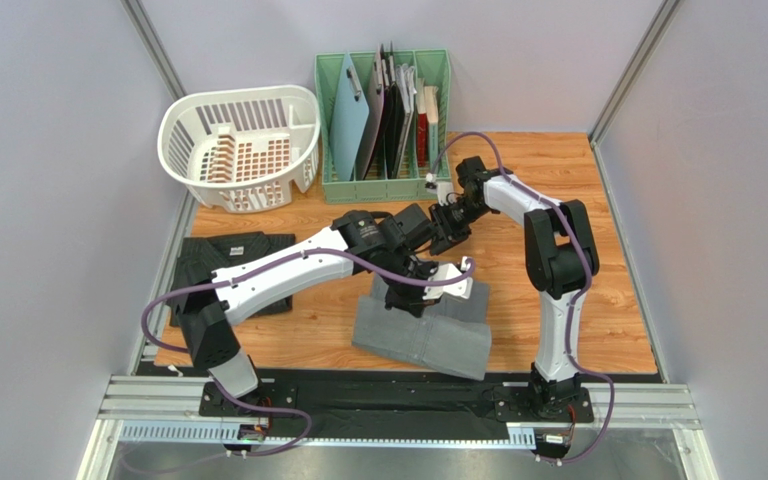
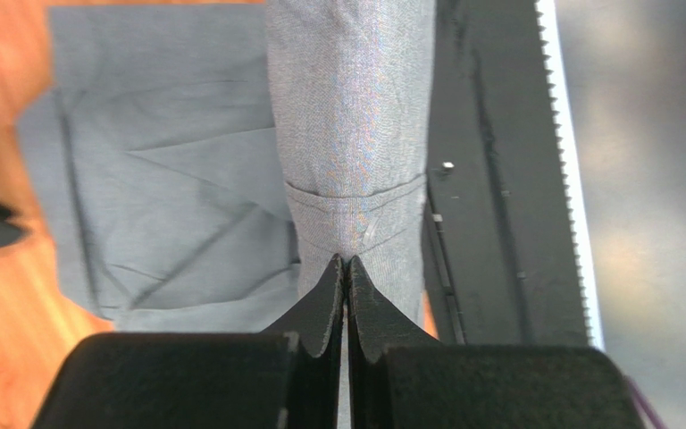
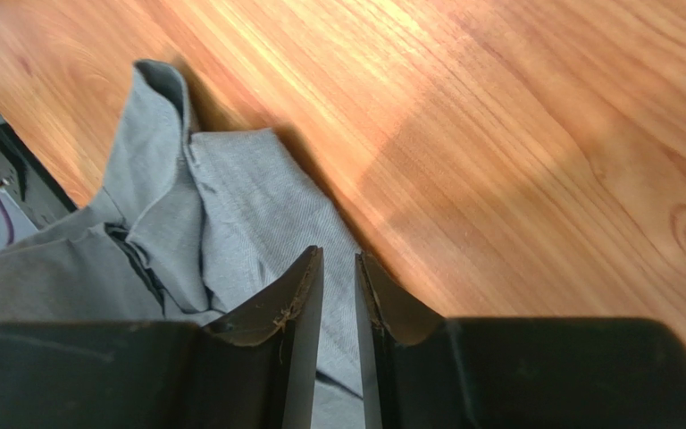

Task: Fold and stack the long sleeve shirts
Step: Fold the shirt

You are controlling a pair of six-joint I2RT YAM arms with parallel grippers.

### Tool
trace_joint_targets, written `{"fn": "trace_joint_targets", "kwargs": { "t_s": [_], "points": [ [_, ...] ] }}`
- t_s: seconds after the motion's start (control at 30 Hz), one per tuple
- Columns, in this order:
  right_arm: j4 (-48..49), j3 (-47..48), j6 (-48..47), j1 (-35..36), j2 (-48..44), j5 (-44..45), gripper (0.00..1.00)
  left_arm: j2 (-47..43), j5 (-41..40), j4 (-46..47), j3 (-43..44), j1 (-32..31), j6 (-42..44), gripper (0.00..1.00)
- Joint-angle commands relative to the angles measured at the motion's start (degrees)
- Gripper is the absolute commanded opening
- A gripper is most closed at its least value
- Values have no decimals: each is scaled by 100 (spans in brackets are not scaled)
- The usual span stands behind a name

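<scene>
Plain grey cloth long sleeve shirt (image 1: 428,335) lying half-folded beneath both grippers; lifted strip pinched tight in left gripper (image 2: 347,268); right gripper (image 3: 338,268) narrowly parted, hovering over far edge.

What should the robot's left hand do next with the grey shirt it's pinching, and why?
Probably carry the pinched part across and lay it down on the flat part. The left gripper is shut on a strip of the grey shirt, and that strip stands raised above the rest, so the fold looks unfinished.
</scene>
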Motion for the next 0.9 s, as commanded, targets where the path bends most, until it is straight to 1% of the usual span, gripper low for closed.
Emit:
{"fn": "trace_joint_targets", "kwargs": {
  "t_s": [0.0, 0.17, 0.3, 0.5, 0.6, 0.87],
  "points": [
    [-312, 353, -392, 63, 321, -16, 24, 521, 399, -307, 764, 416, 884, 0],
    [-409, 300, -576, 54, 357, -165, 23, 1287, 610, -579, 1460, 830, 1219, 0],
    [-497, 318, -673, 54, 347, -359, 22, 1901, 707, -615, 1995, 1163, 1613, 0],
    [-664, 458, -682, 54, 400, -587, 21, 2587, 655, -702, 2681, 1392, 1860, 0],
    [-690, 467, -673, 54, 435, -693, 21, 2738, 628, -536, 2700, 1481, 1913, 0],
    [-849, 713, -708, 54, 664, -851, 21, 2958, 470, 307, 2463, 1560, 1940, 0]
  ]
}}
